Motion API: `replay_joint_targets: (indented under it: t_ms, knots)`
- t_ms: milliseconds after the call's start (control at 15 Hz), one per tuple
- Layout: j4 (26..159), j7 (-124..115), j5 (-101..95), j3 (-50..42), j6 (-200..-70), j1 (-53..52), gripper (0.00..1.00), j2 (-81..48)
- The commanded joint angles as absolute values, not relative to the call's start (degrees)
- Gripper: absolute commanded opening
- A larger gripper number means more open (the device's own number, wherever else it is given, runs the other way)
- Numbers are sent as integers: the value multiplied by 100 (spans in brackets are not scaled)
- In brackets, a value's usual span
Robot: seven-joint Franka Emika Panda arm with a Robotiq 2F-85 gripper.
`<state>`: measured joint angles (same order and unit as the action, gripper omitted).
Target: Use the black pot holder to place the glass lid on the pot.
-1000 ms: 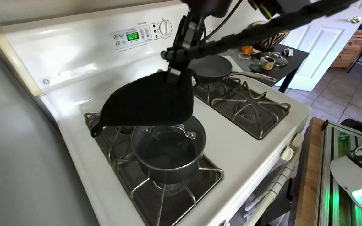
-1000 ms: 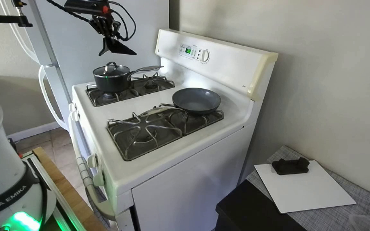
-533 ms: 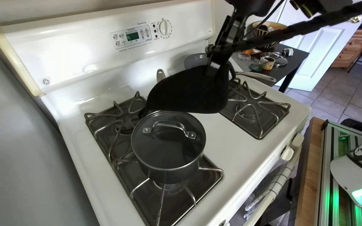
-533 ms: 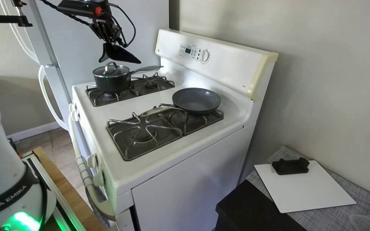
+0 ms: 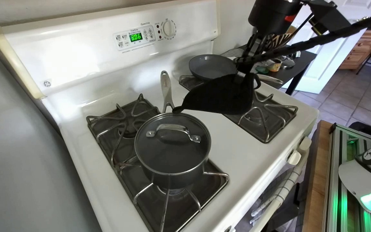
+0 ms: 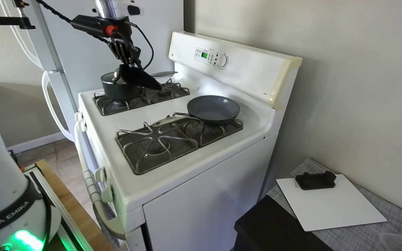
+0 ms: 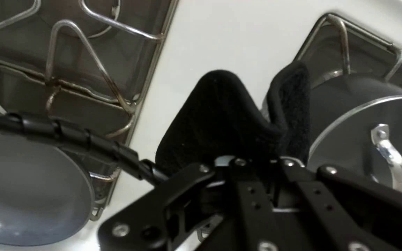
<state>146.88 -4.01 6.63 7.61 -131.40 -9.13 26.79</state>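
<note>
Though the glass lid (image 5: 172,153) caps the pot (image 5: 176,180), placing isn't done yet;
the hand (image 7: 264,162) pinches the pot holder (image 5: 219,97), likely against heat.

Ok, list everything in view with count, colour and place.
stove: one, white, central
fridge: one, whitish, beside the stove
burner grates: several, grey, on the stove
pot: one, dark grey, on a front grate
glass lid: one, clear, on the pot
frying pan: one, grey, on a rear grate
checked towel: one, pale, stove front
table: one, dark, beside the stove
board: one, white, on the table
stand: one, black, on the board
small items: several, mixed colours, on the table, partly hidden
door: one, white, background
drawers: several, brown, background
pot holder: one, black, over the stove
robot base: one, white, before the stove
jaws: one pair, black, closed on the pot holder
</note>
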Motion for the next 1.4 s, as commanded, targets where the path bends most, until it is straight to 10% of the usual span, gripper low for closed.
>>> replay_joint_targets:
  t_ms: [0,267,333,1000,1333]
  knots:
    - [14933,-492,671,721,-13440,-809,1,2616]
    - [15013,-475,664,700,-13785,-752,1,2380]
    - [15022,-491,654,708,-13870,-740,28,2321]
    - [14904,-531,763,771,-13810,-883,99,2698]
    - [14567,-484,1083,864,-13762,-1258,100,3049]
